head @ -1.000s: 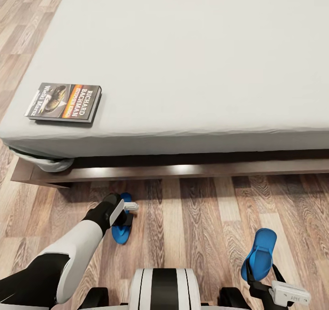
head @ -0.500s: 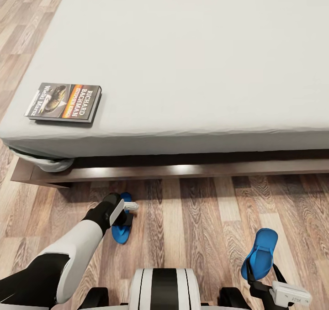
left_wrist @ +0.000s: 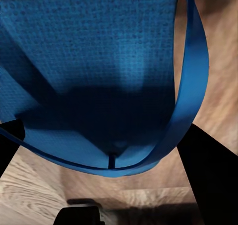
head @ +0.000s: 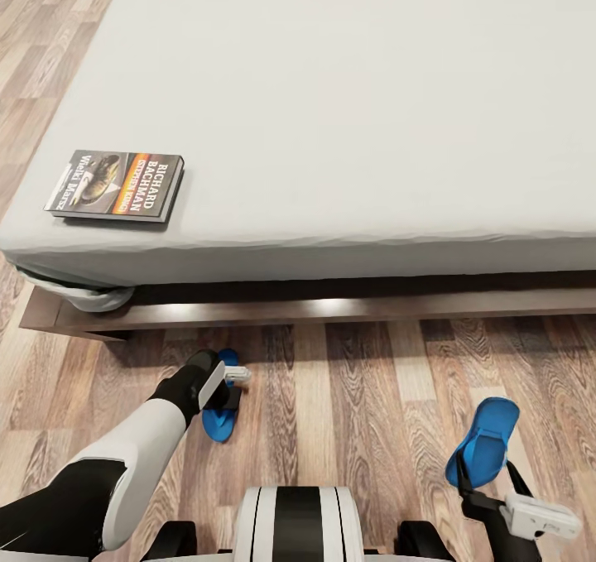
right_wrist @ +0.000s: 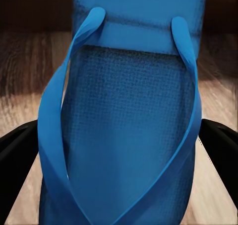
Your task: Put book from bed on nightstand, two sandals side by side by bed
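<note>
On the wood floor beside the bed (head: 331, 132), one blue sandal (head: 220, 417) lies under the left gripper (head: 228, 396), whose grip I cannot tell. The right gripper (head: 480, 487) clenches the second sandal (head: 484, 442), lifted well apart. Pairing is underway; next, carry it alongside the first. The book (head: 116, 184) waits on the mattress corner.

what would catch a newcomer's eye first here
The bright blue sandal held up off the wood floor by the right end effector stands out most. Its twin lies on the floor by the bed, at the left end effector. A dark paperback sits at the mattress's near-left corner.
</note>
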Tool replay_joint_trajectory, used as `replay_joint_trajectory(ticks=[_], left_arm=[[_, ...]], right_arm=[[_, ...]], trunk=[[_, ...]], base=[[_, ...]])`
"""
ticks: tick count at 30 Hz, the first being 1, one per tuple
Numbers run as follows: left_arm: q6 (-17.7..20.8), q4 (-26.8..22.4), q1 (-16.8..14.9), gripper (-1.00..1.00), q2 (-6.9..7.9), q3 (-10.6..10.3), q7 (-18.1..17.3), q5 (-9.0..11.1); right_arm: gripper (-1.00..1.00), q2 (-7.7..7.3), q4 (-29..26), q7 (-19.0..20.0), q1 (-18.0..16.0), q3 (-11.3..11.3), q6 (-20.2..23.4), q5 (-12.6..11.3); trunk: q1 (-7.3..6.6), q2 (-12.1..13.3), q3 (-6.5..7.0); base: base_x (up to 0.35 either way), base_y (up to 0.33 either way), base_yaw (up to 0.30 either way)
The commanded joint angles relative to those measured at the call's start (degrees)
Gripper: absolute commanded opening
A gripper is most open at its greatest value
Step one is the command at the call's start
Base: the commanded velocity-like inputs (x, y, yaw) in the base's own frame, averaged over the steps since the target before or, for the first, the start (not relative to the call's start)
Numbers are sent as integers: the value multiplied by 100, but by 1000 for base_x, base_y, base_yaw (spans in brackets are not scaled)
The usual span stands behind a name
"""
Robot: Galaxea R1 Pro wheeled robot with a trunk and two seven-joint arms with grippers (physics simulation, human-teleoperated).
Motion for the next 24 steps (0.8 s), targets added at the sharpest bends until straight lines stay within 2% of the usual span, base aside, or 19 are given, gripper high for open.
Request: replay_joint_trajectory(ticks=[1,5,12,24], left_arm=[[23,-10,-1,-100,0,-14,35,22],[23,-22,-1,-100,-8,-22,35,23],[23,-24,-1,-100,-5,-62,32,23],[23,-24,-1,-100,-9,-90,35,23]], right_arm=[[-100,0,-102,-12,2,-22,111,-22],[-100,5,-243,-15,2,-75,383,-20],[-100,6,-278,-7,2,-244,428,-23],[-100,-6,-282,-8,6,-294,1034,-23]], trunk=[[0,-1,-3],[0,-1,-3],[0,-1,-3],[0,-1,-3]], base=[[0,0,0],[0,0,0],[0,0,0],[0,0,0]])
